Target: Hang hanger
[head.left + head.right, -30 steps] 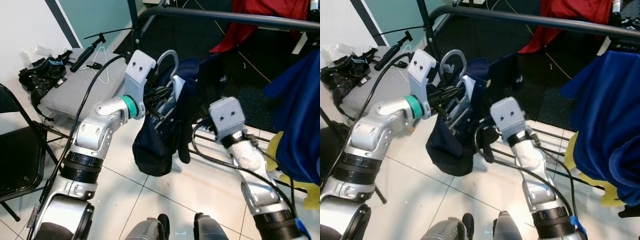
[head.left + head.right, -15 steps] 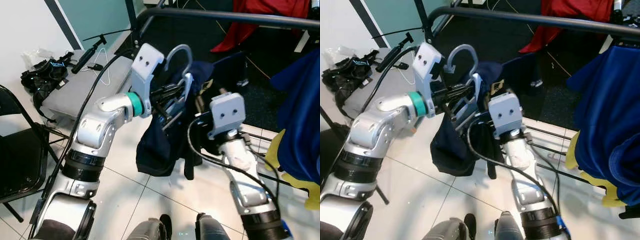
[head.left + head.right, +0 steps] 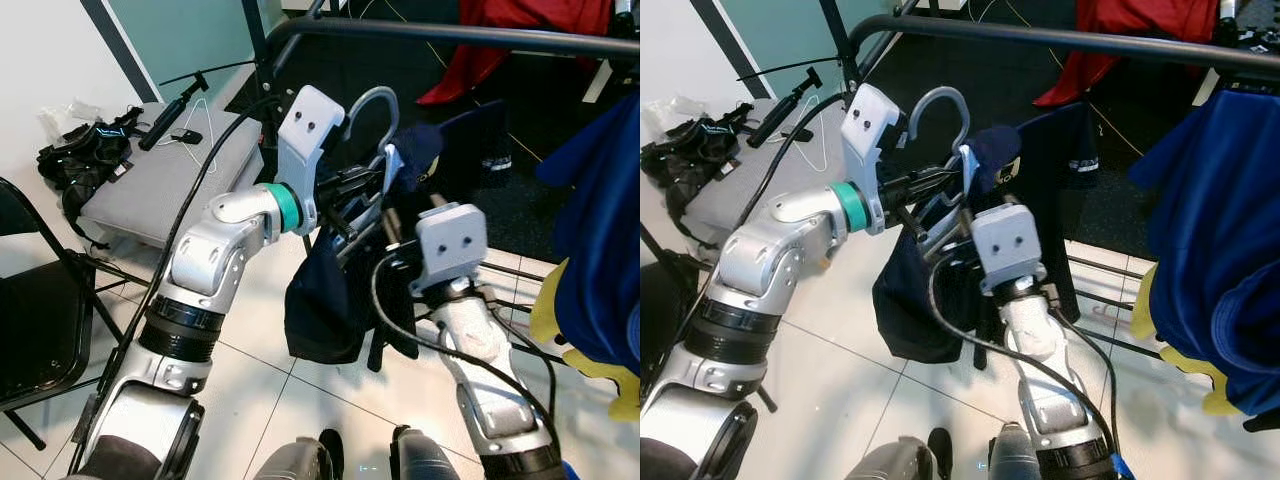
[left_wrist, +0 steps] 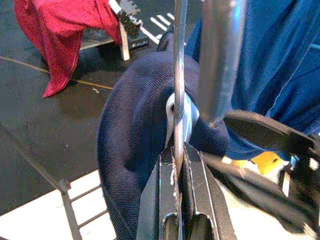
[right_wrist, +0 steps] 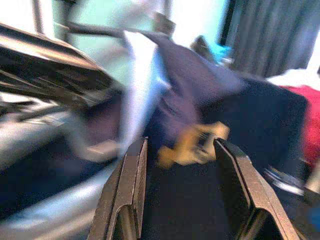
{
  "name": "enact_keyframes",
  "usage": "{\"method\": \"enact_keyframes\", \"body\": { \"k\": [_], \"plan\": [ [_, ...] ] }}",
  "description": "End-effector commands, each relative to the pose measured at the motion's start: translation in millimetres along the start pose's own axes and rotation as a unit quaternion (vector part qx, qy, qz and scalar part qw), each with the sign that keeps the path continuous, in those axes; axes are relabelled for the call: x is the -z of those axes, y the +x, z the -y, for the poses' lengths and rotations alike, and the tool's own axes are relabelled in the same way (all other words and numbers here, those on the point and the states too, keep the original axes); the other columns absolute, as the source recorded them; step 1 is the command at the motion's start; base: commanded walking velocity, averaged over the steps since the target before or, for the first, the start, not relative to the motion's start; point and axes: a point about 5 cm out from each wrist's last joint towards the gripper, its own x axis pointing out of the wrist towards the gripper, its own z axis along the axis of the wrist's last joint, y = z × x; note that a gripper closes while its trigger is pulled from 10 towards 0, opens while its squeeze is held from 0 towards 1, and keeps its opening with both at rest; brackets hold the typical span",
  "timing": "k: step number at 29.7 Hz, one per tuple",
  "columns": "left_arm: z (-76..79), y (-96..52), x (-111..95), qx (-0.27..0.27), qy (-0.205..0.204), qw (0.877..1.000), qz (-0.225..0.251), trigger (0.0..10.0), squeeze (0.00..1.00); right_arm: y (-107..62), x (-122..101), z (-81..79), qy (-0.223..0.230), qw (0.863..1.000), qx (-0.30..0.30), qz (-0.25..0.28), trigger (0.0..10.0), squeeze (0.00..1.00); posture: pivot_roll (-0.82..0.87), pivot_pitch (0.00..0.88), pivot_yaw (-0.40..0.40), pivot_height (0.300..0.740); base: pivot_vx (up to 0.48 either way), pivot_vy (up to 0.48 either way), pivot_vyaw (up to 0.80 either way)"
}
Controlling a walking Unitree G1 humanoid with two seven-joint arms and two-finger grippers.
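Note:
A silver hanger carries a navy garment that droops toward the floor. My left gripper is shut on the hanger's thin metal neck just below the hook, holding it up under the black clothes rail. The hook sits a little below and in front of the rail, apart from it. My right arm reaches in from below, and my right gripper stands open right at the garment's collar and tan label, with nothing between its fingers.
A blue garment hangs on the rail to the right, and a red one lies draped beyond the rail. A grey case with cables and a wire hanger lies at the left, beside a black folding chair. The rack's floor bars run behind the garment.
My left arm has carried the hanger and garment to the right, nearer the rail. My right arm has moved up and left, closing in on the garment's collar.

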Motion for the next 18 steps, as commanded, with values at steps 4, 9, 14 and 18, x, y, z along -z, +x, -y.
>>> {"method": "enact_keyframes", "body": {
  "k": [4,9,14,18],
  "plan": [
    [2.1,-7.9,-10,0.021,-0.002,0.999,0.033,0.0,0.00,8.6,8,7.8,-0.001,1.000,0.022,-0.016,10.0,0.00,-0.21,0.096,0.227,0.740,0.000,0.000,0.00],
    [4.8,-12.8,-13,0.039,0.002,0.998,0.042,0.0,0.00,18.9,12,14.2,0.016,0.999,0.031,-0.032,10.0,0.00,-0.21,0.087,0.224,0.740,0.000,0.000,0.00],
    [9.5,-18.8,-15,0.069,0.008,0.996,0.054,0.0,0.00,27.5,13,18.9,0.035,0.999,0.014,-0.032,0.0,0.00,-0.21,0.075,0.225,0.740,0.000,0.000,0.00],
    [10.9,-19.7,-16,0.079,0.010,0.995,0.058,0.0,0.00,29.3,11,20.7,0.035,0.999,0.011,-0.027,0.0,0.00,-0.21,0.072,0.226,0.740,0.000,0.000,0.00]
  ]
}}
